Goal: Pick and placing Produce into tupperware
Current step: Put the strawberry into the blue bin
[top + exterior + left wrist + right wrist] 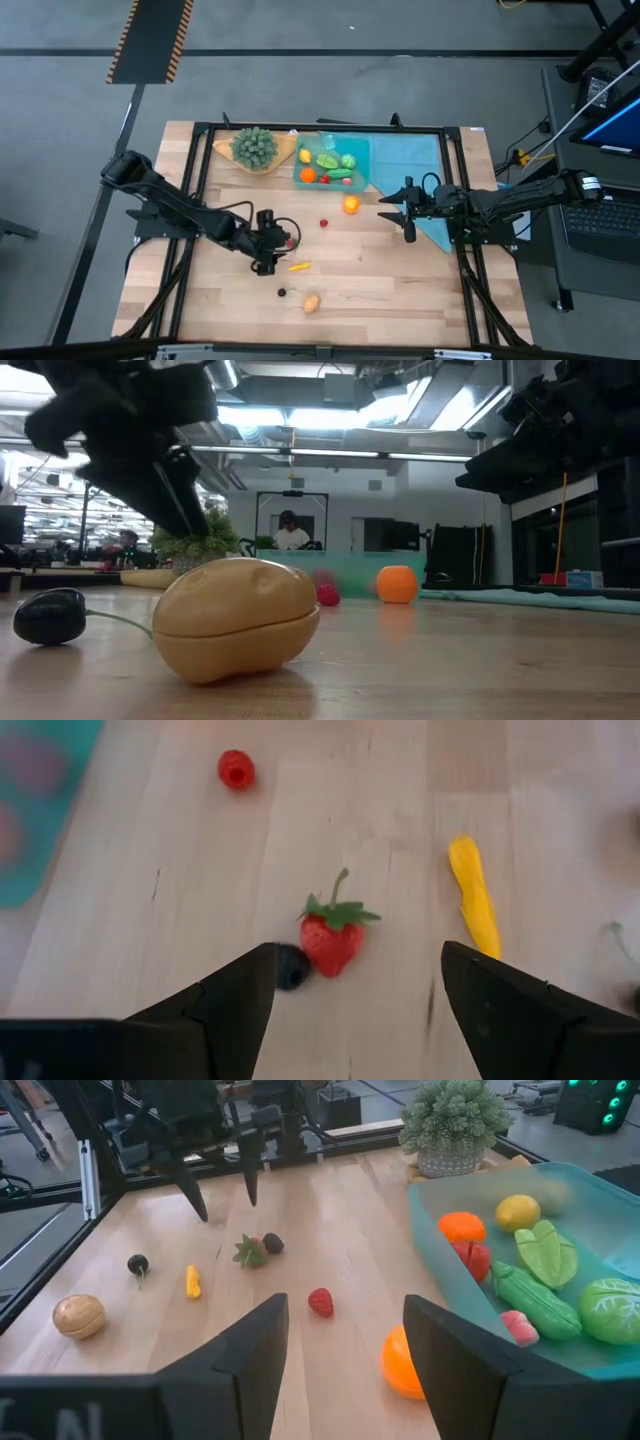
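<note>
From above, the tupperware [331, 163] sat at the table's far edge beside a bushy plant [254, 146], holding several produce pieces. The left gripper [283, 242] hovered mid-table near a yellow piece [298, 266]; the right gripper [397, 211] hung close to an orange [351, 205] outside the container.

The low view alone showed a tan potato [236, 616] up close, a dark piece [50, 616] beside it, and people in the room behind.

The left wrist view revealed a strawberry [331, 933] touching a dark berry [291, 966] between its spread, empty fingers [235, 1000].

The right wrist view showed its own fingers [250, 1352] wide apart, holding nothing, and a raspberry [320, 1302] loose on the wood.
</note>
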Robot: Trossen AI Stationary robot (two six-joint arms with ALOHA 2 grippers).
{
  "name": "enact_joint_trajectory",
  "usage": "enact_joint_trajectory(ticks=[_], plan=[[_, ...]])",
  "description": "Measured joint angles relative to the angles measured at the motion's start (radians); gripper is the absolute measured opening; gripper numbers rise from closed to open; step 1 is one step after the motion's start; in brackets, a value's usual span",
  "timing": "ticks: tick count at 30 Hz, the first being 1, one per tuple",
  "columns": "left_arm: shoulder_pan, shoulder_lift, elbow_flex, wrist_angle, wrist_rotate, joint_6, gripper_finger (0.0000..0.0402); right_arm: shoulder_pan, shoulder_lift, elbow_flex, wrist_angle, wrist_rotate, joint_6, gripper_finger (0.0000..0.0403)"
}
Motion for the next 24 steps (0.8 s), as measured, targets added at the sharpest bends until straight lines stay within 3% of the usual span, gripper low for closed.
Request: enact_joint_trajectory(ticks=[14,24], plan=[[0.055,0.124,0.044,0.062,0.059,0.239,0.0275,0.0,0.0,0.0,0.0,0.0,0.0,0.0202],[0.101,0.126,0.052,0.034,0.127,0.268,0.0273,0.0,0.0,0.0,0.0,0.0,0.001,0.0202]])
